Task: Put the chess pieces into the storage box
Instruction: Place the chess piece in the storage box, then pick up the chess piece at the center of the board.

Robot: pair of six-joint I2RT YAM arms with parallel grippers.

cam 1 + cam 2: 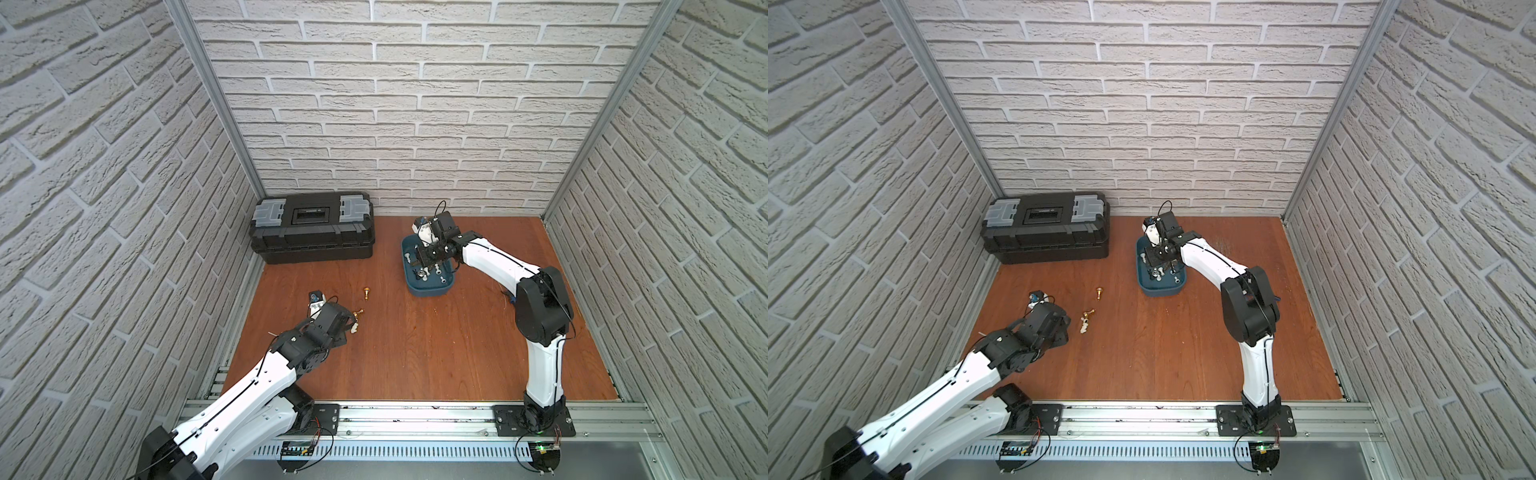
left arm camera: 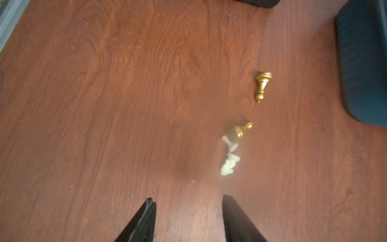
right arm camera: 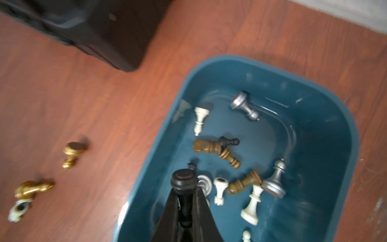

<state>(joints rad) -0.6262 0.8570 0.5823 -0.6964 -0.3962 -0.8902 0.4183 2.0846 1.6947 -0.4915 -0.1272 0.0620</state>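
Sorting nearly done: 4 chess pieces (image 2: 240, 131) lie outside.
At 1 o'clock of table (image 1: 415, 353) centre, the right gripper (image 3: 185, 194) clamps a black piece (image 3: 184, 181) over the storage box (image 3: 230, 59) holding roughly 12; at 9 o'clock the left gripper (image 2: 187, 199), half open, empty, faces 2 gold pieces (image 2: 263, 86), white pawn (image 2: 230, 143), white knight (image 2: 229, 165).

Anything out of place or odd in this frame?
Four pieces lie toppled on the table outside the box: gold pawn, gold piece, white pawn, white knight, near the open left gripper. Nothing looks damaged.
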